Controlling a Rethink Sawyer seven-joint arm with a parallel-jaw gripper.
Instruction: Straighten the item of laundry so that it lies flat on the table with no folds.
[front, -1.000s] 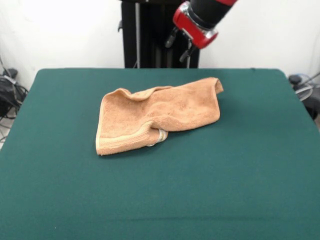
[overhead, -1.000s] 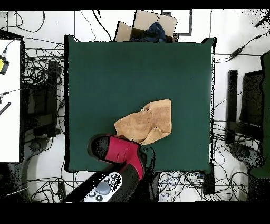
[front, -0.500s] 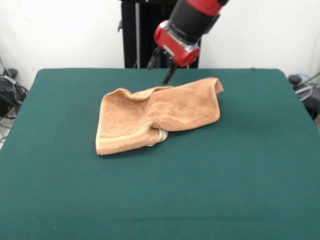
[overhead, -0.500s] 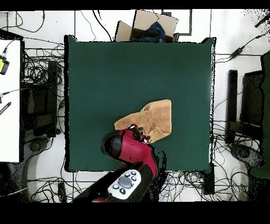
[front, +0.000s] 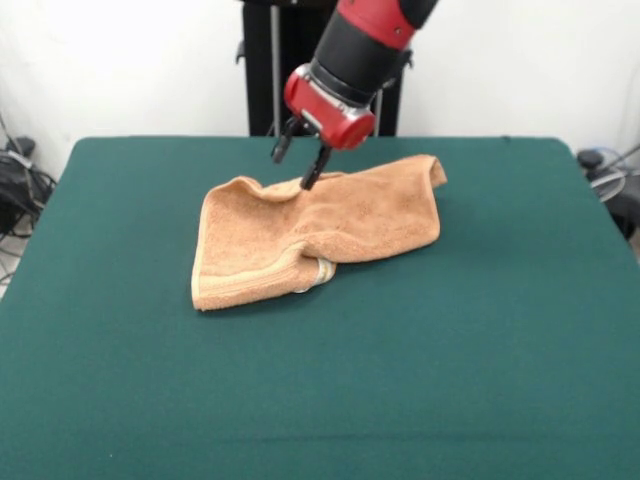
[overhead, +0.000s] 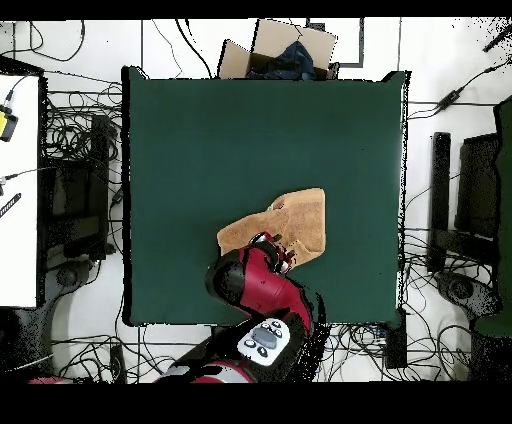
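My pincer (front: 297, 166) hangs with its two dark fingers (front: 313, 170) spread apart and nothing between them, tips pointing down over the far edge of the towel (front: 320, 235), just above the cloth; I cannot tell whether the lower tip touches it. From overhead, the red end of my arm (overhead: 255, 285) covers the towel's (overhead: 295, 225) near edge.

There is one towel, peach-orange, with a nubby terry surface and a flat woven band along its hemmed border. It lies crumpled rather than flat: the far edge is rolled into a soft ridge, a fold runs across the middle, and one corner sticks up at the far right in the front view. A small pale tag (front: 323, 271) peeks out under the fold at the towel's near edge.

The towel sits toward my side of the one table (front: 480, 350), a wide rectangle covered in dark green felt-like fabric.

Beyond the table's far edge, one open cardboard box (overhead: 275, 50) holds something dark blue. Black cables (overhead: 70, 110) sprawl over the white floor.
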